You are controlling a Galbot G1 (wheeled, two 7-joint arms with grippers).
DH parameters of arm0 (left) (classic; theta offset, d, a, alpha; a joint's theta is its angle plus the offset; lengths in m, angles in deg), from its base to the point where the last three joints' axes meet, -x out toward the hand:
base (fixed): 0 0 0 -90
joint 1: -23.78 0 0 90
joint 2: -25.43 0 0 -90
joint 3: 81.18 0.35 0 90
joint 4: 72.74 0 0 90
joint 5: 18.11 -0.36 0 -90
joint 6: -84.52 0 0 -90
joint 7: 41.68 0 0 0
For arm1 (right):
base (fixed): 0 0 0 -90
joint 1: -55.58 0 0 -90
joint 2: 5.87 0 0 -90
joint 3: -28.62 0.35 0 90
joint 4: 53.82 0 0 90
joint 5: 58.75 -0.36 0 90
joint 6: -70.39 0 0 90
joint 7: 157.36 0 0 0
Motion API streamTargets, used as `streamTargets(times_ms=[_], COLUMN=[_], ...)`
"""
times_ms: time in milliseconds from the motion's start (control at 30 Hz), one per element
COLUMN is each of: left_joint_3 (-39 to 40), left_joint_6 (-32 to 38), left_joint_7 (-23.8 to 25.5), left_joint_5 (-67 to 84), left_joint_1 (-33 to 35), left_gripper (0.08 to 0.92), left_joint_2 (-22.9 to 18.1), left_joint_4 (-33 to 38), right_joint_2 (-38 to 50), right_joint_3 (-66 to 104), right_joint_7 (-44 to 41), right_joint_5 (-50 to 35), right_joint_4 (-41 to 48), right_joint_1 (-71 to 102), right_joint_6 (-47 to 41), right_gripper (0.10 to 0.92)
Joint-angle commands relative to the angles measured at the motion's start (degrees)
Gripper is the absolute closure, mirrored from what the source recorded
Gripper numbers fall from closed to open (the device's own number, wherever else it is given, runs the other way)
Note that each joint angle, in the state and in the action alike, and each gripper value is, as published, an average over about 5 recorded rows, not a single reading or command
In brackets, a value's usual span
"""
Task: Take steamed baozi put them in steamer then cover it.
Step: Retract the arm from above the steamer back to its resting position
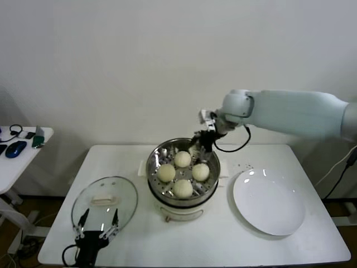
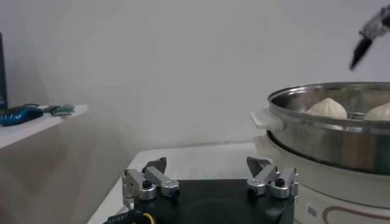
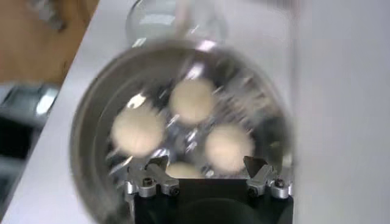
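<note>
Several cream-white baozi [image 1: 183, 159] lie in the shiny steel steamer [image 1: 155, 158] on its white cooker base, mid-table. They also show in the right wrist view [image 3: 192, 100]. My right gripper [image 1: 201, 140] hovers open and empty above the steamer's far right rim; in its own view its gripper [image 3: 206, 164] is over the buns. The glass cover [image 1: 105, 202] with a whitish handle lies flat on the table left of the steamer. My left gripper [image 1: 99, 220] is open and empty at the cover's near edge, well above the table; its own view shows the gripper [image 2: 210, 165] beside the steamer [image 2: 323, 131].
An empty white plate [image 1: 269, 201] lies right of the steamer. A small side table [image 1: 25, 151] with a blue mouse and other items stands at the far left. A white wall rises behind the table.
</note>
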Motion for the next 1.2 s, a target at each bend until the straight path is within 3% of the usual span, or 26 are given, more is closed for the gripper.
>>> streamTargets(times_ms=[33, 200, 467, 600, 767, 1000, 1200], left_joint_3=[-0.1, -0.2, -0.4, -0.9, -1.3, -2.1, -3.3], left_joint_6=[-0.3, -0.6, 0.0, 1.2, 2.4, 5.1, 8.0], left_joint_7=[0.0, -0.4, -0.6, -0.7, -0.4, 0.1, -1.3], left_joint_5=[-0.2, -0.3, 0.7, 0.8, -0.7, -4.0, -9.7], left_joint_1=[-0.9, -2.3, -4.6, -5.7, -6.7, -6.7, -6.0], left_gripper=[0.177, 0.177, 0.177, 0.177, 0.177, 0.177, 0.177], left_joint_2=[0.6, 1.5, 2.5, 3.3, 4.7, 7.2, 10.1], left_joint_4=[-0.8, -1.6, -2.9, -3.6, -4.6, -6.5, -8.8], right_joint_2=[16.5, 24.5, 31.1, 26.3, 15.7, 0.6, -7.6], right_joint_3=[32.9, 52.5, 100.3, 122.0, 136.9, 140.5, 136.7], right_joint_7=[32.7, 43.0, 43.3, 41.7, 38.9, 36.5, 34.8], right_joint_5=[-5.5, -1.9, 7.2, 10.8, 16.8, 22.1, 25.3], right_joint_4=[-5.7, -9.8, -17.9, -22.1, -27.8, -32.8, -30.1], right_joint_1=[17.3, 35.0, 87.0, 111.4, 130.4, 141.5, 146.3], right_joint_6=[-2.1, -1.8, 4.4, 8.6, 15.2, 26.6, 37.7], right_gripper=[0.203, 0.203, 0.203, 0.203, 0.203, 0.203, 0.203])
